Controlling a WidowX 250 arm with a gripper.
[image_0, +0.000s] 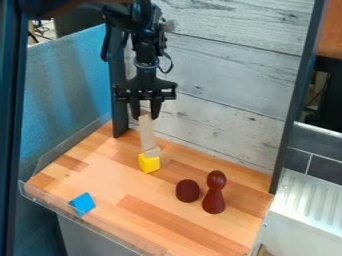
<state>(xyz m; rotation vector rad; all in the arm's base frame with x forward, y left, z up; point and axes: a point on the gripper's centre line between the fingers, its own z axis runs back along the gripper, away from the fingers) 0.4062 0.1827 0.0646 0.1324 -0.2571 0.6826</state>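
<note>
One black pincer (145, 116), at the upper centre of the frame, is parted by roughly the block's width and has hold of the upper end of a long pale block (146, 132). The block is near upright, slightly tilted; its lower end is just above or against a small pale piece (153, 151) on a yellow block (149, 163). Contact at that end cannot be confirmed.

Handling: the long pale block appears to be translucent plastic, so judge it light, stiff and not fragile. Grip the opposed long faces squarely; an end hold permits pivoting.

On the desk (107, 180), a blue block (83, 204) lies at lower left. A dark red rounded piece (188, 191) and an upright dark red figure (214, 201) stand side by side at lower right.
</note>
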